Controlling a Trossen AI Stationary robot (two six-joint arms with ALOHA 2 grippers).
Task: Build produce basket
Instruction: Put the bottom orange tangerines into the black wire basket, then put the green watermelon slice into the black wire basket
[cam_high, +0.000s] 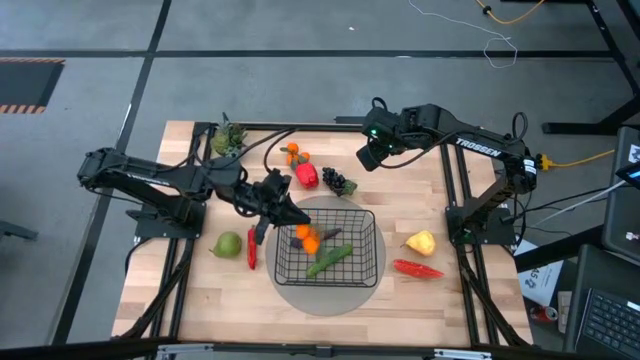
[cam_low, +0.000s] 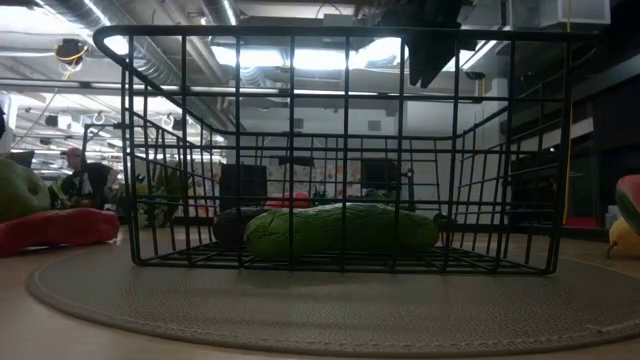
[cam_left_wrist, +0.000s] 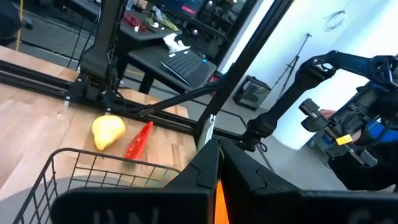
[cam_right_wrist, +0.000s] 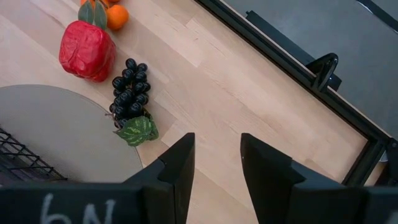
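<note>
While your left gripper (cam_high: 287, 213) is hanging over the far-left corner of the basket (cam_high: 372, 262), its jaws are pinching an orange piece (cam_left_wrist: 217, 200) that is only peeking between them. You are wanting that piece clear of the rim before letting go, so lower it beside the cucumber (cam_high: 329, 260) and the eggplant (cam_high: 309, 240) already lying inside, then part the jaws slowly. Your right gripper (cam_right_wrist: 216, 163) is waiting with jaws apart above the table's far side, near the grapes (cam_right_wrist: 127, 93) and red pepper (cam_right_wrist: 87, 50). The basket is sitting on the grey mat (cam_high: 322, 299), mid-table.
</note>
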